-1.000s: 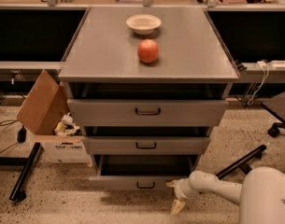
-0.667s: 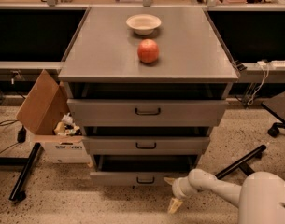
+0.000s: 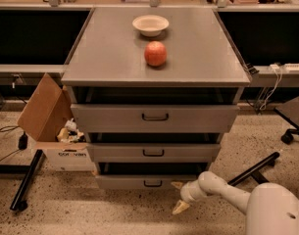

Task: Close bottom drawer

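The bottom drawer (image 3: 124, 182) is the lowest, slimmest grey front of the cabinet, with a small dark bar handle (image 3: 153, 183). It stands out only a little, with a dark gap above its front. My gripper (image 3: 179, 197) is low at the drawer's right part, just right of the handle. It is open, with the upper tan fingertip (image 3: 177, 185) at the drawer front and the lower one (image 3: 181, 208) hanging near the floor. My white arm (image 3: 227, 192) reaches in from the lower right.
The mid-sized drawer (image 3: 154, 152) and the tall top drawer (image 3: 154, 117) also stand slightly out. A red apple (image 3: 155, 53) and a white bowl (image 3: 150, 24) sit on the cabinet top. An open cardboard box (image 3: 53, 131) stands at the left. Dark bars lie on the floor at both sides (image 3: 26, 180).
The bottom drawer has slid in toward the cabinet and less of its inside shows. My gripper has moved forward with it, staying at the drawer front.
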{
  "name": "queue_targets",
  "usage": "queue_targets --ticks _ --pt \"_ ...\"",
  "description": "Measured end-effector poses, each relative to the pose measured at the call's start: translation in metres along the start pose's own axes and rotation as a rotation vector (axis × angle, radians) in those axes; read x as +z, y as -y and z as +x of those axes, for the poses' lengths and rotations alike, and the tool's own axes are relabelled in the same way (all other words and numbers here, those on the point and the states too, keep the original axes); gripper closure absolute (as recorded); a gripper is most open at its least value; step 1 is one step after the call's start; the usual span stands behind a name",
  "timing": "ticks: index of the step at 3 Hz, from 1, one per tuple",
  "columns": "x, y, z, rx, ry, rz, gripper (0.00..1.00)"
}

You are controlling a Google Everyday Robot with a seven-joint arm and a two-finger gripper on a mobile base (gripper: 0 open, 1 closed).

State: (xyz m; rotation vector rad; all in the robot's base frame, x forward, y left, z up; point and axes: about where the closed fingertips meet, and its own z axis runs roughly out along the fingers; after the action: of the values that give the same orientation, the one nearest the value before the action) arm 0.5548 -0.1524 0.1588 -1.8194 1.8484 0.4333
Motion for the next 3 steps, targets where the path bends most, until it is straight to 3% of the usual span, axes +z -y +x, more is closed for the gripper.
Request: queue_targets --ticks 2,3 --pt "0.000 0.051 0.007 0.028 0.036 0.079 0.65" --pt "0.000 0.062 0.009 0.034 0.046 0.098 0.89"
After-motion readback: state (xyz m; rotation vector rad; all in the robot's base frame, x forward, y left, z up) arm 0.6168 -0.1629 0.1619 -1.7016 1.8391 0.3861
